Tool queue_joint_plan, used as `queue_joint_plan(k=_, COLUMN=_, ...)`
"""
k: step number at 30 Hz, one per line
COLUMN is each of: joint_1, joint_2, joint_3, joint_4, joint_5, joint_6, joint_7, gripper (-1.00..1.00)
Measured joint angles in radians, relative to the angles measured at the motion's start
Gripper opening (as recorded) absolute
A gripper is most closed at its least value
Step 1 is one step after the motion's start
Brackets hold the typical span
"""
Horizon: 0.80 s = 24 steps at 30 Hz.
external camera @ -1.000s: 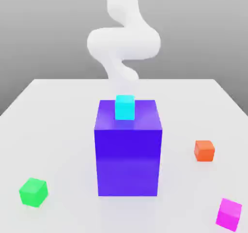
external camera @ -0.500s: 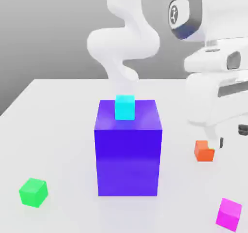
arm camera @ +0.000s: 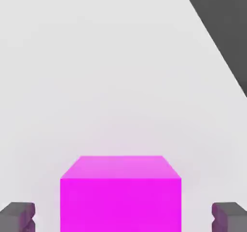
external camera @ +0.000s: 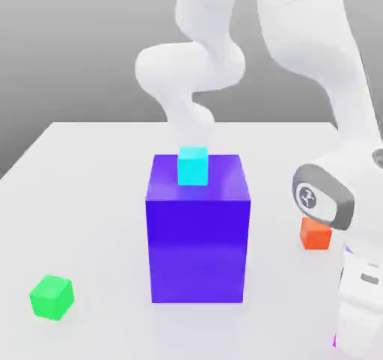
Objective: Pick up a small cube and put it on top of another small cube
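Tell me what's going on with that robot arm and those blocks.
The arm's gripper is down at a small magenta cube on the table, with its fingers open on either side and a gap between each finger and the cube, so it isn't gripped. The cyan cube sits on top of the big blue-violet block. The orange cube and green cube rest on the table. Nothing has been stacked on another small cube.

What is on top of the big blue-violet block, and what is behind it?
On top of the big blue-violet block sits a small cyan cube. Behind the block, the pale table continues; the part hidden by the block cannot be seen.
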Motion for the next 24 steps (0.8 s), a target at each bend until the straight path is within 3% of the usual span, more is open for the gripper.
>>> queue_joint_plan(k=5, joint_1=-0.001, joint_2=-0.003, joint_3=0.002, joint_4=-0.001, joint_5=0.0, joint_6=-0.003, joint_7=0.0, gripper=-1.0)
queue_joint_plan(k=10, joint_1=-0.045, joint_2=-0.154, joint_3=0.024, joint_4=-0.04, joint_5=0.055, joint_6=-0.114, joint_7=-0.036, gripper=-1.0)
queue_joint_plan(k=24, joint_1=-0.414, joint_2=-0.39, joint_3=-0.306, joint_4=-0.256, joint_5=0.185, joint_6=-0.13, joint_7=-0.028, gripper=-1.0)
